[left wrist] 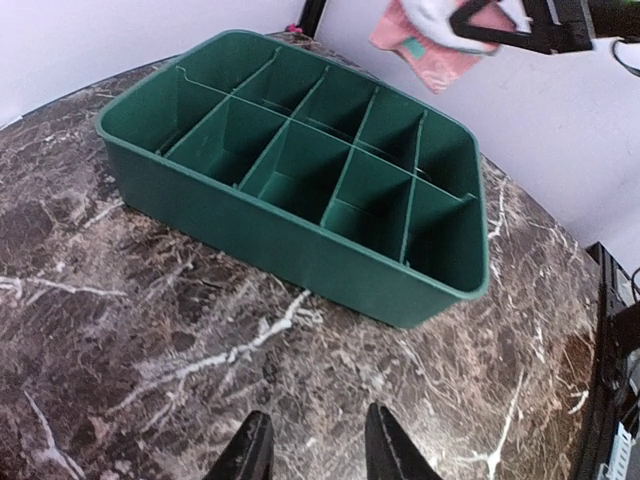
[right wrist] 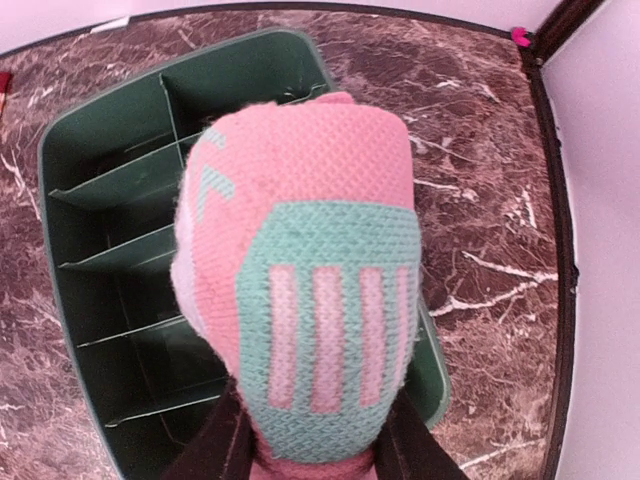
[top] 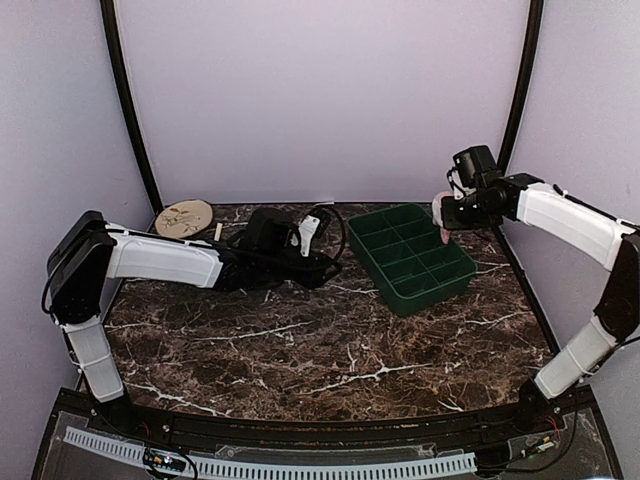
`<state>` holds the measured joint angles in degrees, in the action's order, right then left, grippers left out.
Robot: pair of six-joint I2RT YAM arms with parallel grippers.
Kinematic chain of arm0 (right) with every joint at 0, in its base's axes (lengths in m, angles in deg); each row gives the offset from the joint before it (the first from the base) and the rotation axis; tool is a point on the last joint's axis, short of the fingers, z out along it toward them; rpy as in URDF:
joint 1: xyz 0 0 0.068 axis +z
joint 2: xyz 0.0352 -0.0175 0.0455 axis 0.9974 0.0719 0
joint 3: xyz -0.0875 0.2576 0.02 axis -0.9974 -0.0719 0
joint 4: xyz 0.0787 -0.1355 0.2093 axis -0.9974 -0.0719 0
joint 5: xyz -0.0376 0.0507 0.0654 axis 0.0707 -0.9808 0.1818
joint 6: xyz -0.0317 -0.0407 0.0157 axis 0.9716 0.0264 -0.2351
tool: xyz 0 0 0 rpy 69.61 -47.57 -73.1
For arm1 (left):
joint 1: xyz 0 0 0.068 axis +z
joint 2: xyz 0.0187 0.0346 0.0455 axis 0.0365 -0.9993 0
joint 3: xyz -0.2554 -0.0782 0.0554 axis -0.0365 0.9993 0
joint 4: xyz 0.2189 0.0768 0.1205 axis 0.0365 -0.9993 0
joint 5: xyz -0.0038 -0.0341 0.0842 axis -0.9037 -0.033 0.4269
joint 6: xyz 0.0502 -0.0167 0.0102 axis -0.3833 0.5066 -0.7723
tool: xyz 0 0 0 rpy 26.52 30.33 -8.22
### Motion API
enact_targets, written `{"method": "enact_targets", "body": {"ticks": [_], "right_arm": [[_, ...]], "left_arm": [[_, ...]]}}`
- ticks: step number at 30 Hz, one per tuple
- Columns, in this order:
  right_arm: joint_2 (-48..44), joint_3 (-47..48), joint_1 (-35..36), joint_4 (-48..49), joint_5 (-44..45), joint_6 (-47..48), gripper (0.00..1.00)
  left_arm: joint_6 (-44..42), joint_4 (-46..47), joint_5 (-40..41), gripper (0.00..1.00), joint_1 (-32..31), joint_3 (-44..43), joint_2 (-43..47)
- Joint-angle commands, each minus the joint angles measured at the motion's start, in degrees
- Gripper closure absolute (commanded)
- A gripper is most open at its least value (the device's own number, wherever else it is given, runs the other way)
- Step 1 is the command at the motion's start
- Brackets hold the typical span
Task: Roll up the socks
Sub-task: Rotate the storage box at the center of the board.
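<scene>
A pink sock (right wrist: 300, 290) with a teal panel and pale stripes is bunched into a rounded bundle, and my right gripper (right wrist: 315, 440) is shut on it, a dark finger (right wrist: 215, 445) on each side. The bundle hangs above the far right corner of the green divided tray (top: 415, 255). From the left wrist view the pink sock (left wrist: 430, 50) shows high above the tray's back rim. My left gripper (left wrist: 318, 425) is open low over the marble, a short way left of the tray, with only bare table between its fingers. No other sock is in view.
The green tray (left wrist: 300, 240) has several compartments, all bare where visible. A round beige plate (top: 184, 217) lies at the back left corner. Dark cables (top: 325, 225) loop near the left wrist. Curved pale walls close in the table.
</scene>
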<state>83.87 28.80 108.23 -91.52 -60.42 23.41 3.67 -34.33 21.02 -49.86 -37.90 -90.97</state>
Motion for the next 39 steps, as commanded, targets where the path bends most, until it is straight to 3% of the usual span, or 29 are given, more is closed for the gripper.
{"method": "enact_targets", "body": {"ticks": [1,9,17,25,39], "right_arm": [[-6.1,-1.6,1.2,-4.2,5.2,-6.7,1.00],[-14.5,-7.8,6.1,-13.1,13.9,-17.8,1.00],[-21.2,-14.5,9.8,-21.6,15.9,-28.9,1.00],[-22.5,-18.3,12.2,-25.6,13.3,-35.9,1.00],[-17.2,-25.0,12.3,-17.8,10.1,-38.4,1.00]], "left_arm": [[1.0,1.8,5.1,0.65,1.4,-6.5,-3.4],[6.0,2.1,13.3,0.60,3.9,-16.3,-11.4],[9.3,1.9,15.7,0.58,8.0,-28.4,-20.8],[12.6,2.8,10.6,0.56,11.7,-39.1,-29.2],[23.0,1.8,-0.7,0.55,12.2,-59.8,-47.7]]}}
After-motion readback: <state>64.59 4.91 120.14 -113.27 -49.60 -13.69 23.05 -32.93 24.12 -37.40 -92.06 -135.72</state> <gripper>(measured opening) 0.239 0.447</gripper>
